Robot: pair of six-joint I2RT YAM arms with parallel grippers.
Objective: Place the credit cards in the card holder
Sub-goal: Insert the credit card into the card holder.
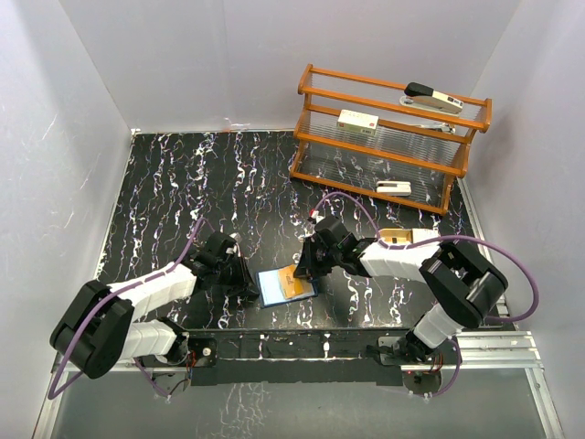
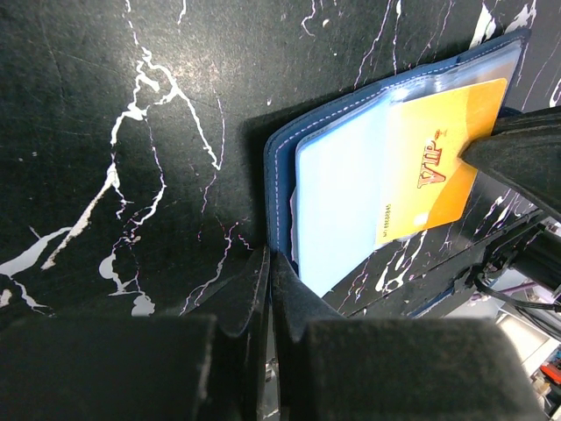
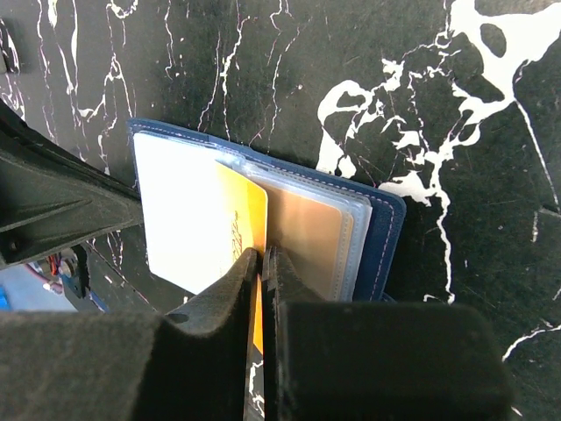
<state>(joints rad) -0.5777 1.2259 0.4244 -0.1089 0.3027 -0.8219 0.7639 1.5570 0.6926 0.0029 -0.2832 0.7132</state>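
The card holder (image 1: 281, 291) lay open on the desk (image 1: 183, 201), near its front edge, between the two arms. The left claw (image 2: 270, 267) was pinched narrow on the holder's navy edge, the cover running straight into the gap between its pads. The right claw (image 3: 261, 260) was closed tight on an orange credit card (image 3: 248, 219), gripping its near end. The card's far end lay over the open holder, among the clear sleeves.

Inside the holder, a pale leaf filled the side next to the left claw, and tan-tinted sleeves were stacked on the other side. How deep the card sat in a sleeve could not be told. At the back right of the desk stood a wooden rack (image 1: 384, 169) with white devices (image 1: 356, 120) on its shelves.

The left wrist view showed the card's face with red "VIP" lettering, which the right wrist view showed only in part and at a slant. The right wrist view showed the tan sleeves, mostly hidden from the left. Only the top view took in the rack.
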